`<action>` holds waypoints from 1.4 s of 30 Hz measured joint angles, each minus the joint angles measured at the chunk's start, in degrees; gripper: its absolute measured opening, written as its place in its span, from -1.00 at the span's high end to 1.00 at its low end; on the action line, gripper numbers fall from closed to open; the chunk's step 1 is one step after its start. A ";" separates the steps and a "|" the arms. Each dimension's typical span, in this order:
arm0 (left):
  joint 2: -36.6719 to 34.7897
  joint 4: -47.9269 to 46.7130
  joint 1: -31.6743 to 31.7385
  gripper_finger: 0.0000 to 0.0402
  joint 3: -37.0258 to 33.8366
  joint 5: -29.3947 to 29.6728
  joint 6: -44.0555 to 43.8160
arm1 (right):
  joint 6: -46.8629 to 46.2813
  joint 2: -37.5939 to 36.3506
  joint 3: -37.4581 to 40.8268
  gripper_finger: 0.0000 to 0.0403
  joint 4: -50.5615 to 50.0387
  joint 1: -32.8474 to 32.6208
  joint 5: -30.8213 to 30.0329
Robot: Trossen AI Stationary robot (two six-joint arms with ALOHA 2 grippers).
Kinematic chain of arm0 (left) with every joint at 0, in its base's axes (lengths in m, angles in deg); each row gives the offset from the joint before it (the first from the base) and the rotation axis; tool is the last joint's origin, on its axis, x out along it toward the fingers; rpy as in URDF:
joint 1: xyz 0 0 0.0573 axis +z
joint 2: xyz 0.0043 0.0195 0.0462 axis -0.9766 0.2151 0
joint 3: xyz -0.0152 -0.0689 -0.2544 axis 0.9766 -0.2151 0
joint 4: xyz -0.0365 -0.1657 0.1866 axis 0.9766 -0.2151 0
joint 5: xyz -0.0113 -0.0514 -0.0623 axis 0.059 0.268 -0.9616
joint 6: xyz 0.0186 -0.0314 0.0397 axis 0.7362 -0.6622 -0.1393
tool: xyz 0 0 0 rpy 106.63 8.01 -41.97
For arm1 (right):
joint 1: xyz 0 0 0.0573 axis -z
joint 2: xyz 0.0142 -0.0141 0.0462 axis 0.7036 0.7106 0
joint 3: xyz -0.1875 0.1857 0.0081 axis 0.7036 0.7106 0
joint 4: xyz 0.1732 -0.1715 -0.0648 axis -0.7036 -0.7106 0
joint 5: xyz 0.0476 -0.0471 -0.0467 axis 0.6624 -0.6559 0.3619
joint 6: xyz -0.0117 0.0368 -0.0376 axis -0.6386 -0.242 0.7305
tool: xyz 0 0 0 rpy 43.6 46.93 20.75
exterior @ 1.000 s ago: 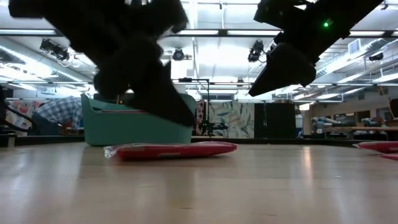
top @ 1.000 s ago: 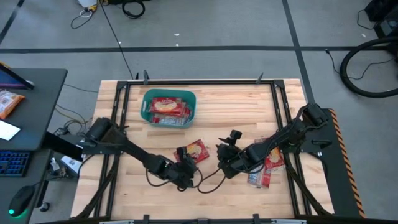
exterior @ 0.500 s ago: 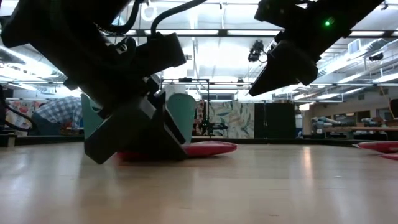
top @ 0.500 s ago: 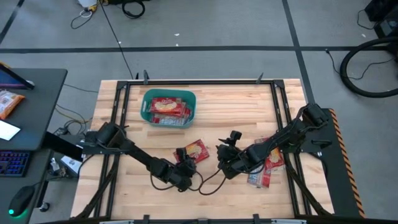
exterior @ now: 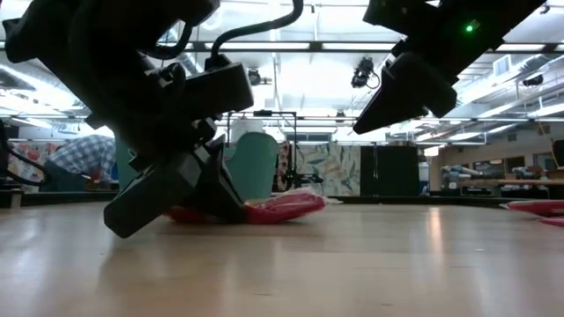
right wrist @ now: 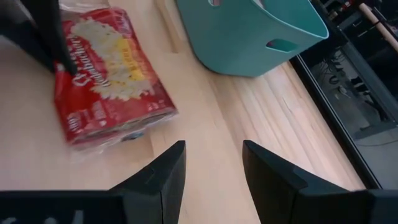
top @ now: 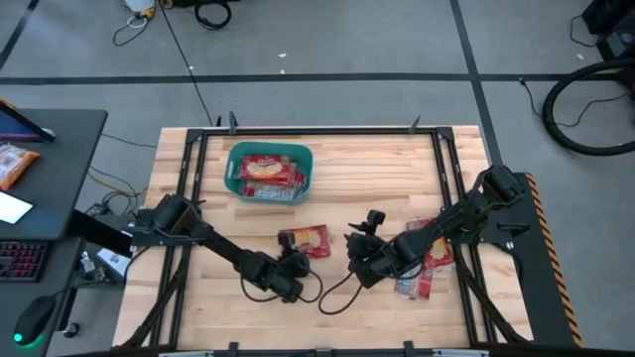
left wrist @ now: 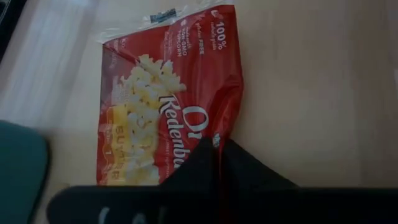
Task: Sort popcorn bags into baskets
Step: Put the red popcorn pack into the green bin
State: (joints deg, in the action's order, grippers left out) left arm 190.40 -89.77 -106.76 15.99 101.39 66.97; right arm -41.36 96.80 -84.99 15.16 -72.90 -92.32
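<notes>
Wooden tabletop [top: 377, 169] carries your left claw [top: 291, 262], pinched shut on the popcorn bag's [top: 308, 240] near edge; right claw [top: 359, 260], fingers parted and empty, hovers just beside it.

Light: bright and even, from ceiling strips [exterior: 264, 46] seen in the low view.
Glare: pale sheen on the table [exterior: 352, 264].
Shadows: soft and short under the arms.
Blur: left gripper [left wrist: 211, 180] near the lens, out of focus.
</notes>
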 joint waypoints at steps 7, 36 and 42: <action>-6.29 -11.00 -1.82 0.91 -0.57 -3.31 -2.20 | 0.10 0.00 0.00 0.18 0.05 -0.56 -0.02; -26.60 -29.37 -2.54 0.91 -0.31 -3.62 -4.65 | 0.12 0.03 0.00 0.18 0.15 -0.53 -0.44; -34.15 -37.37 -2.48 0.91 -0.26 5.03 -4.58 | 0.12 0.04 0.00 0.18 0.47 -0.52 -0.44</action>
State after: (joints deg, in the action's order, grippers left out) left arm 156.26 -127.14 -109.24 15.72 106.42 62.40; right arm -41.25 96.84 -84.99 15.62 -73.43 -92.76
